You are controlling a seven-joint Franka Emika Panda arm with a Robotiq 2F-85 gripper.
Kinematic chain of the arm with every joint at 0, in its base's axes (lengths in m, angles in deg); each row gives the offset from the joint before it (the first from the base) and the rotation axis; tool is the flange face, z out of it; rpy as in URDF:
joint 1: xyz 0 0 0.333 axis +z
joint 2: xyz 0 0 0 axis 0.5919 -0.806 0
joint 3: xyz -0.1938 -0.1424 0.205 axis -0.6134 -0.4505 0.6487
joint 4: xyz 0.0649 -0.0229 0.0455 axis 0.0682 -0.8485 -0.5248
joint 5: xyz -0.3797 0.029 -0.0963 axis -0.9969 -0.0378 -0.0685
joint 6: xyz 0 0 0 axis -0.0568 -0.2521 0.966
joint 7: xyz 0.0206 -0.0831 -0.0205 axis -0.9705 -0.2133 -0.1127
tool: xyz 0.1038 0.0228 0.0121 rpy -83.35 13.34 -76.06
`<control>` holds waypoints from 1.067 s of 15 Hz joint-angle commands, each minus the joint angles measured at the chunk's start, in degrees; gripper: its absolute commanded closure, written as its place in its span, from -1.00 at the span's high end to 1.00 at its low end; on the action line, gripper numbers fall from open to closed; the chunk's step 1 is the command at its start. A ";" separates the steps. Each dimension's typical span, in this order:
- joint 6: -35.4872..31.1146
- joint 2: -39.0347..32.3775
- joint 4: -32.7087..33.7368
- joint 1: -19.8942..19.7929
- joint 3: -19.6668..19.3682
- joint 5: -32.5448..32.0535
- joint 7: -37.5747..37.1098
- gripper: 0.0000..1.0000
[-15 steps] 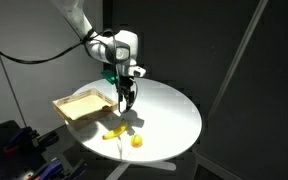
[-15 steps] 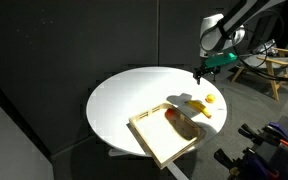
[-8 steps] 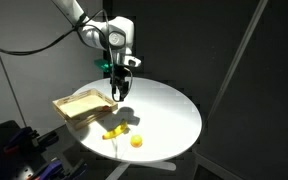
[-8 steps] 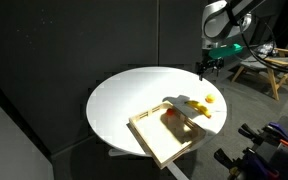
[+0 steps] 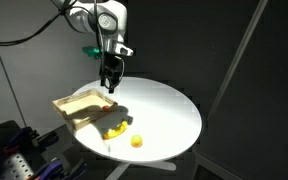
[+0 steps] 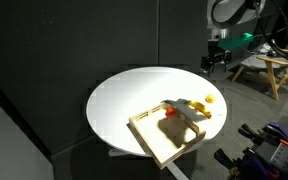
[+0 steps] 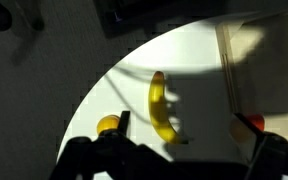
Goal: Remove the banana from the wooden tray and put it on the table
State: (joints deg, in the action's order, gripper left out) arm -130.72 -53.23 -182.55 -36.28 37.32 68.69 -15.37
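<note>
The small yellow banana (image 5: 113, 131) lies on the white table (image 5: 169, 115), just off the wooden tray's (image 5: 82, 104) near corner and outside its rim. In the wrist view the banana (image 7: 160, 106) lies on the table (image 7: 189, 55) to the left of the tray (image 7: 266, 60). In an exterior view the banana (image 6: 198, 110) lies beside the tray (image 6: 162, 143). My gripper (image 5: 109, 81) hangs well above the table, open and empty. Its open jaws (image 7: 189, 140) frame the banana from high above.
A small round yellow ball (image 5: 136, 141) sits on the table near the banana, also in the wrist view (image 7: 108, 124). A red object (image 6: 169, 113) lies in the tray. Dark equipment (image 5: 19, 150) stands beside the table. The table edge is near the ball.
My gripper has risen away from the table and shifted toward the tray side, open and empty. The banana and ball have stayed where they lie.
</note>
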 commanded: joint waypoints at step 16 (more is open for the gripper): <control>3.45 15.47 -6.72 -1.10 3.03 3.02 8.62 1.00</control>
State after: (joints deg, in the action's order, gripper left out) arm -127.36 -37.73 -189.34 -36.35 39.36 71.48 -6.96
